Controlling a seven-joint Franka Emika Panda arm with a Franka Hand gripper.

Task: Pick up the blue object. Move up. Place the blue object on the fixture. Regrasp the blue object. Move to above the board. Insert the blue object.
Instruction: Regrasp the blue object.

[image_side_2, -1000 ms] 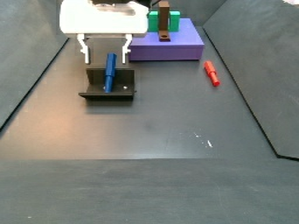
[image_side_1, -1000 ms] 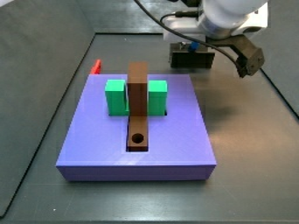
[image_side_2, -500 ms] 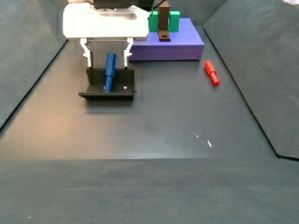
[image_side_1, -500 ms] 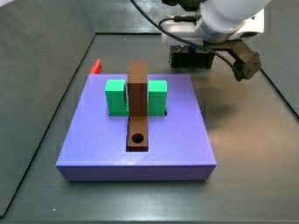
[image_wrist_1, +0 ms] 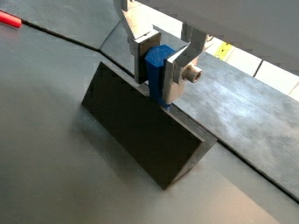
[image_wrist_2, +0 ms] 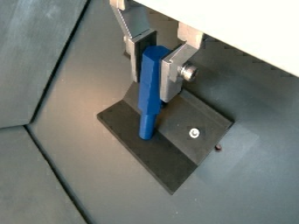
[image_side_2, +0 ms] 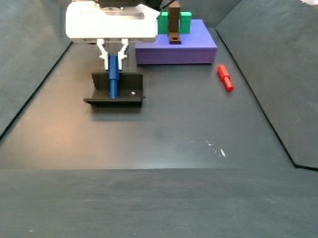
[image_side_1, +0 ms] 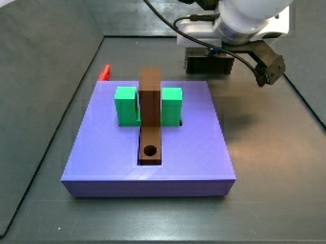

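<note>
The blue object (image_wrist_2: 149, 96) is a slim blue peg leaning at a slant in the fixture (image_wrist_2: 163, 150), a small dark block on the floor. My gripper (image_wrist_2: 152, 80) reaches down from above, its silver fingers (image_wrist_1: 177, 70) pressed against both sides of the peg's upper half. A side view shows the gripper (image_side_2: 114, 61) shut on the peg (image_side_2: 114, 76) over the fixture (image_side_2: 115, 95). From the opposite side, the arm hides the peg and only the fixture (image_side_1: 208, 64) shows. The lavender board (image_side_1: 192, 157) lies apart from it.
On the board stand two green blocks (image_side_1: 126, 105) and a long brown bar (image_side_1: 151, 119) with a round hole near its end. A small red peg (image_side_2: 225, 77) lies on the floor beside the board (image_side_2: 192, 51). Dark walls edge the floor.
The fingers have closed in from either side of the blue peg and now touch it. The peg's top has shifted a little; the fixture has not moved.
</note>
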